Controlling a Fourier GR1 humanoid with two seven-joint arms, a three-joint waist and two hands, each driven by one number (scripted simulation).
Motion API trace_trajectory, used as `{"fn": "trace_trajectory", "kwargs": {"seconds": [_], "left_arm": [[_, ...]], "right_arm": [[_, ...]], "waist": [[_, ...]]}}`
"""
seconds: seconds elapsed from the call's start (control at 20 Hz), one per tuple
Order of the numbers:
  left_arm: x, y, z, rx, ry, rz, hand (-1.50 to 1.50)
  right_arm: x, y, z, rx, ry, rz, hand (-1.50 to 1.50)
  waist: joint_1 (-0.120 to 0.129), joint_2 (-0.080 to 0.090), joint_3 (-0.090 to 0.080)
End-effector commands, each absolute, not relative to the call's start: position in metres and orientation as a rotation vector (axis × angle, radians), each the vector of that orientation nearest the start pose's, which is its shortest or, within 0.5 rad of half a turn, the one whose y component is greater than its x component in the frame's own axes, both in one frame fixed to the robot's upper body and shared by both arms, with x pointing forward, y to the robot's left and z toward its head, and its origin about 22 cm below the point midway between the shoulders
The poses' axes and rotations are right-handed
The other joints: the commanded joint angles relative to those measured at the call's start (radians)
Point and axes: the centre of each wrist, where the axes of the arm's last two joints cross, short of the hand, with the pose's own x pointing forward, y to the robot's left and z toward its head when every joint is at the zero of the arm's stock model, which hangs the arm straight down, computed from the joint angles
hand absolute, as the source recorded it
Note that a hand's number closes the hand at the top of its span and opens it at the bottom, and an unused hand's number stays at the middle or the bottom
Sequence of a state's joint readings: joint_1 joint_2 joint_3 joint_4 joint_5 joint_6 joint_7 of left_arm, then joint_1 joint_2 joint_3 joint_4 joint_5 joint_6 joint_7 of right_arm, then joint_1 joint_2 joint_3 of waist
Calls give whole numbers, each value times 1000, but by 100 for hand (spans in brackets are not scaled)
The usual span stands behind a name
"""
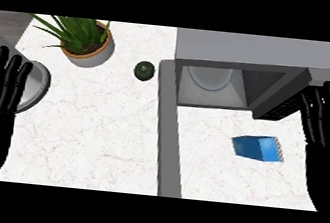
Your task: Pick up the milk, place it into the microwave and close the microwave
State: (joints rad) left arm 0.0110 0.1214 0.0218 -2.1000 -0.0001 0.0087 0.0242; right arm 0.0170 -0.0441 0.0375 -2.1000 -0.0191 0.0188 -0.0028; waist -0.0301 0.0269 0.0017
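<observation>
Both hands rest open, fingers straight and pointing up: the left hand [3, 88] at the view's left edge, the right hand [326, 124] at its right edge. Just beside the right hand, apart from it, the blue milk [257, 147] carton lies on the white tabletop [98, 137], in front of the open microwave [256, 49]. Its door [170, 149] is swung out, walling off the milk's left side. Beyond the door sit a potted plant [86, 38], a small dark green object [144, 71] (kind unclear) and a grey container [38, 89] partly behind the left hand.
</observation>
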Motion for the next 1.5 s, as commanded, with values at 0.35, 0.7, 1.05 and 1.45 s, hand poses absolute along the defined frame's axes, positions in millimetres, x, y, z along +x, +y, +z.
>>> {"fn": "trace_trajectory", "kwargs": {"seconds": [0.35,0.7,1.05,1.45], "left_arm": [[197,258,131,-141,-1969,38,-150],[139,278,138,-165,-1975,57,-150],[106,300,148,-158,-1964,23,-150],[91,306,145,-152,-1979,28,-150]], "right_arm": [[152,-273,118,66,-2233,-11,-150],[127,-291,118,0,-2198,-62,-150],[132,-292,81,-118,-2132,-83,-150],[152,-288,33,-193,-2028,-175,-150]], "waist": [[19,-34,-1],[33,-30,-2],[39,-29,-2],[49,-29,-1]]}}
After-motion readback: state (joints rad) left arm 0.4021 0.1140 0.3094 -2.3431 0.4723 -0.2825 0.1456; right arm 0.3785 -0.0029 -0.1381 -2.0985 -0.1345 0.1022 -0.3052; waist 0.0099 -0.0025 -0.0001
